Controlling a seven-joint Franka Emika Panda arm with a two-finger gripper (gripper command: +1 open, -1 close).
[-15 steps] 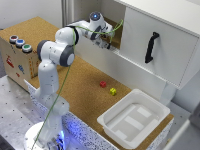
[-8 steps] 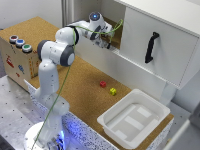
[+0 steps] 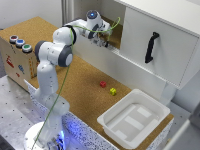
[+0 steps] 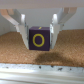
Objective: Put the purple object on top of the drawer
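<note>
Two fingers of gripper (image 4: 40, 33) clamp purple block (image 4: 39, 38) above cork; white tray (image 3: 133, 120), red cube (image 3: 103, 84), yellow cube (image 3: 113, 91) close together.

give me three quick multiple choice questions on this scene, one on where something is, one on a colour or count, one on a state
1. Where is the white tray?
A. on the cork surface at the exterior view's right
B. on top of the button box
C. inside the cabinet

2. How many small blocks lie loose on the cork surface between the arm and the tray?
A. none
B. two
C. five

3. What is the gripper doing?
A. hanging open and empty
B. shut on the purple cube
C. pressing a button

Answers:
1. A, the tray sits on the cork near the exterior view's right edge.
2. B, a red block and a yellow block lie side by side.
3. B, the wrist view shows the purple cube clamped between the fingers, above the cork.
</note>
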